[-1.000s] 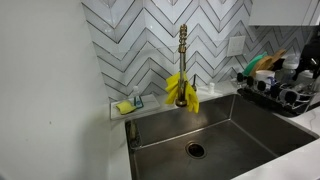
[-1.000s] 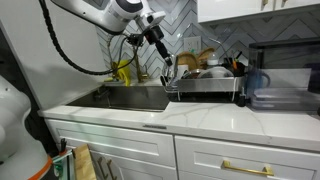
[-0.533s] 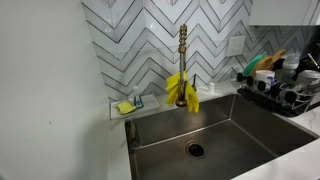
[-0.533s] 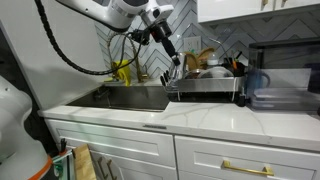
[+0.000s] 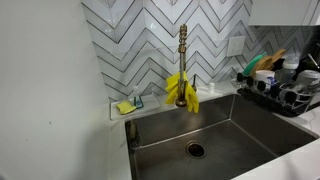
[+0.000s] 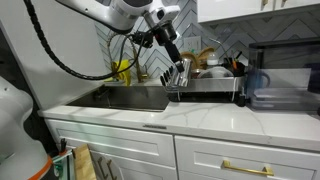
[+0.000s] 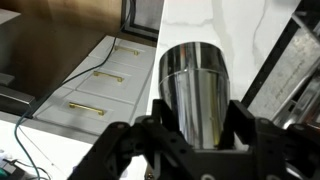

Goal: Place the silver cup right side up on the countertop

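My gripper's point(image 7: 195, 138) jaws grasp the silver cup point(image 7: 195, 88) by its sides. I hold it airborne, in front of the dish rack's left end, clear of the countertop point(image 6: 205, 116), presumably for turning upright.

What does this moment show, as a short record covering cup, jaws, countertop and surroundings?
silver cup: held in the air, close to the dish rack
jaws: closed on the cup's sides
countertop: cup not yet set on it
cup orientation: tilted in an exterior view; which end is open cannot be told
sink: faucet behind it, yellow rubber gloves draped on the faucet
task status: placement not done
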### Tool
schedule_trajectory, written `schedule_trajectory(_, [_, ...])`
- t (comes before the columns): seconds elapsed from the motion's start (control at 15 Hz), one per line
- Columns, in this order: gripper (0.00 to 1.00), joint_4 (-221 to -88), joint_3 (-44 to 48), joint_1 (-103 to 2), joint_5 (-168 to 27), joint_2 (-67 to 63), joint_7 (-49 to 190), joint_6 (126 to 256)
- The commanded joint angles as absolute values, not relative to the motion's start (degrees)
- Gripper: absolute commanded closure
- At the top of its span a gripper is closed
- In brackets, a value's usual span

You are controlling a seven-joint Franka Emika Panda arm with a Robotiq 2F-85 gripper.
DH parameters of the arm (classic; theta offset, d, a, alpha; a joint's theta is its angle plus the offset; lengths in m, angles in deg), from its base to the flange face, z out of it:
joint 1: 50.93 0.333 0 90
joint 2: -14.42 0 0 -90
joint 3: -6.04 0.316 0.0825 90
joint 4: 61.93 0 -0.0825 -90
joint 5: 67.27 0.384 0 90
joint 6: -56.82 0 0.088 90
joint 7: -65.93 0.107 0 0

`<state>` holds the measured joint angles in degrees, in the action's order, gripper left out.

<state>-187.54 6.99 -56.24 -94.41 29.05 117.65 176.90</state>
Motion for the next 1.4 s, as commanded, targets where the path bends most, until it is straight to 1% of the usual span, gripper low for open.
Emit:
schedule_trajectory(0.0, [0.58,-193.3,6.0,-57.6,-93.5,32.2,118.2,181.4])
schedule_trajectory(0.53, [0.58,-200.7,5.2,-60.0,-92.2,31.0,119.5,194.2])
schedule_trajectory(1.33, [0.58,-206.6,6.1,-64.2,-97.9,27.7,122.5,205.4])
